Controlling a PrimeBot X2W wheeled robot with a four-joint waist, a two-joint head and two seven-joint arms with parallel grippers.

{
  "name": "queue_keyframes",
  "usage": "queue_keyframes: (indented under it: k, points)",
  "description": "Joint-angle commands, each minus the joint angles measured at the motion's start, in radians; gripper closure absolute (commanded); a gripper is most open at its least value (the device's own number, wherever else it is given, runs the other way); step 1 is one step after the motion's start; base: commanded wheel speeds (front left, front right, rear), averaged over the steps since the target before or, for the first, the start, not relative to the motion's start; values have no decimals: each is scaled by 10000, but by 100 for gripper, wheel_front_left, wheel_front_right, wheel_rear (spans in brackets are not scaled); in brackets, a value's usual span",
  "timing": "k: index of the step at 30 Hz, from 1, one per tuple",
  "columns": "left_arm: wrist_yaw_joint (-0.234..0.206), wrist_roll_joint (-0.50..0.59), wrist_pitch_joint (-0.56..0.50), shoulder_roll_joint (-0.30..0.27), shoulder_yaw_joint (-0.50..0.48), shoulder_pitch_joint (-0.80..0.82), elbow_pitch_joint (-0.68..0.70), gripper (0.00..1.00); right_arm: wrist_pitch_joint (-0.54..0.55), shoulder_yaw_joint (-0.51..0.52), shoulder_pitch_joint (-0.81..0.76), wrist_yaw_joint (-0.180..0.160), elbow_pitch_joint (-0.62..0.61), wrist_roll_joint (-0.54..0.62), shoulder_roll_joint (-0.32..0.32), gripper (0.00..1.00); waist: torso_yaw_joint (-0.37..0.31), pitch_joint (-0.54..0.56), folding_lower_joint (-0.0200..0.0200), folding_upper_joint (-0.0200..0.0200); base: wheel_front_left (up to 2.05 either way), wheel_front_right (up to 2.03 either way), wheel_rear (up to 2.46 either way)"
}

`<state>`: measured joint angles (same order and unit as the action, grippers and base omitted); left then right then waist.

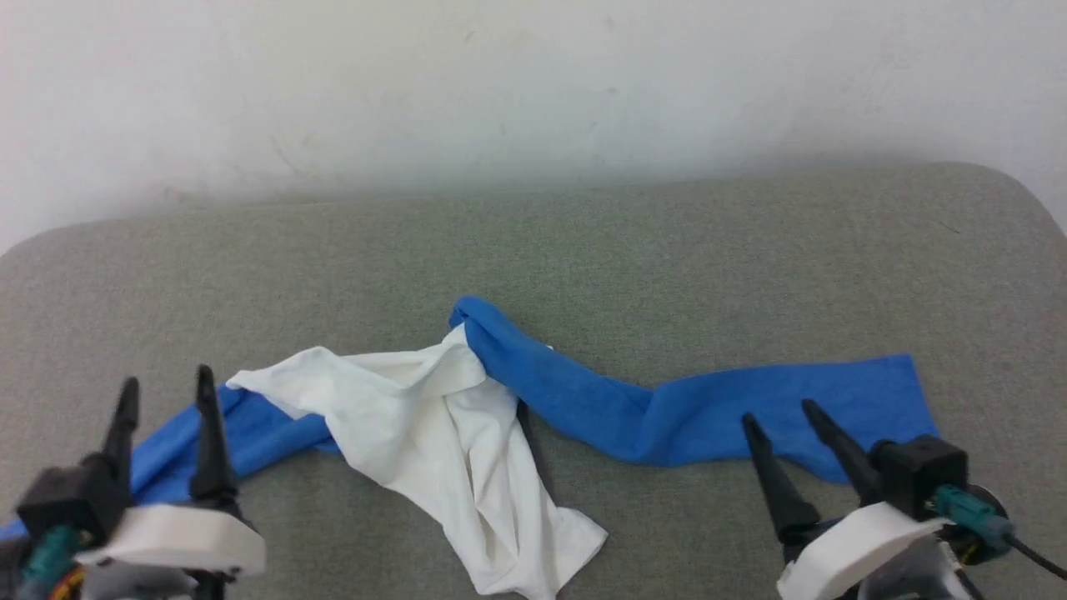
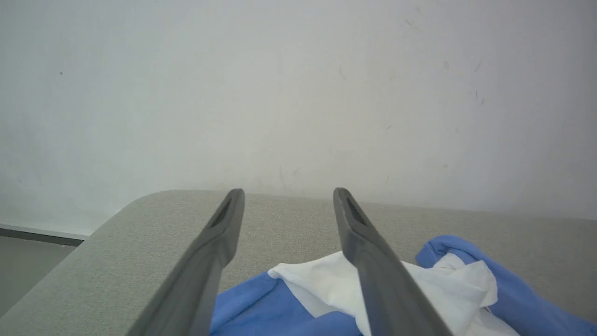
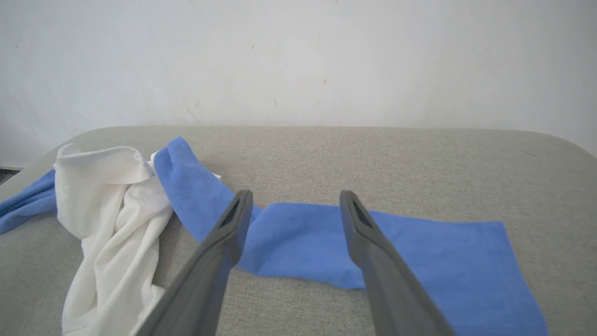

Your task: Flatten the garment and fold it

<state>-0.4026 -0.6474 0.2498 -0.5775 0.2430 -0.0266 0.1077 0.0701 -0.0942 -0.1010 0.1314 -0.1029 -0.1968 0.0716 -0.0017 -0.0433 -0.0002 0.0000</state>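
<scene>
While the garment (image 1: 433,417) lies crumpled near the front edge of the gray bench (image 1: 667,250), its white middle is bunched up and one blue sleeve lies flat toward the right edge. The left gripper (image 1: 167,379) and right gripper (image 1: 777,411) hang over the sleeves, jaws open, holding nothing.

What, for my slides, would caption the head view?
Both open, left hand and right hand hover at either end of the crumpled garment on a grey cushion.

Grey fabric surface (image 1: 750,250), crumpled blue-and-white garment (image 1: 433,417) lying on it
</scene>
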Motion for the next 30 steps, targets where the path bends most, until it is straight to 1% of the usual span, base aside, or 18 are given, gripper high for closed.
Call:
queue_keyframes:
  k: [1, 4, 8, 11, 14, 18, 22, 23, 24, 25, 27, 28, 30]
  points:
    - [-250, 324, 83, 229, 215, -324, 275, 0, 114, -343, 277, -7, 197, -129, 238, 0, -115, 9, 2, 0, 0, 0, 0]
    - [-500, 570, 98, 641, 451, -661, 657, 0, 575, -1088, 803, -7, 724, -321, 703, 0, -137, -55, 2, 0, 0, 0, 0]
    - [-590, 760, 109, 1087, 684, -882, 852, 0, 1488, -2395, 1869, -7, 1668, -851, 1364, 0, 54, -193, 2, 0, 0, 0, 0]
    - [-455, 845, 113, 1361, 843, -778, 802, 0, 2078, -3467, 2850, -7, 2511, -1446, 1779, 0, 331, -298, 2, 0, 0, 0, 0]
    - [-238, 904, 116, 1599, 958, -525, 649, 0, 2376, -4376, 3824, -7, 3428, -1932, 2033, 0, 639, -407, 2, 0, 0, 0, 0]
    - [38, 1044, 118, 1904, 1098, -161, 444, 0, 2748, -5361, 4888, -7, 4879, -2579, 2163, 0, 1018, -557, 2, 0, 0, 0, 0]
    - [284, 1148, 118, 2180, 1106, 12, 184, 0, 3317, -6353, 5601, -7, 6091, -3366, 2190, 0, 1280, -616, 2, 0, 0, 0, 0]
    - [340, 1173, 118, 2232, 1133, 32, 97, 0, 3446, -6478, 5723, -7, 6333, -3580, 2188, 36, 1337, -609, 2, 0, 0, 0, 0]
    - [402, 1190, 119, 2279, 1135, 49, 17, 0, 3455, -6578, 5861, -7, 6470, -3740, 2183, 82, 1380, -600, 2, 0, 0, 0, 0]
    - [456, 1200, 119, 2313, 1128, 55, -69, 0, 3354, -6611, 5997, -7, 6539, -3891, 2157, 100, 1401, -588, 2, 0, 0, 0, 0]
    - [507, 1217, 119, 2343, 1112, 59, -141, 0, 3243, -6662, 6129, -7, 6553, -4006, 2149, 100, 1414, -569, 2, 0, 0, 0, 0]
    - [578, 1253, 119, 2401, 1058, 55, -245, 0, 2877, -6727, 6446, -7, 6418, -4094, 2199, 100, 1415, -523, 2, 0, 0, 0, 0]
    - [605, 1272, 119, 2429, 1027, 44, -283, 0, 2719, -6750, 6602, -7, 6300, -4128, 2239, 100, 1405, -492, 2, 0, 0, 0, 0]
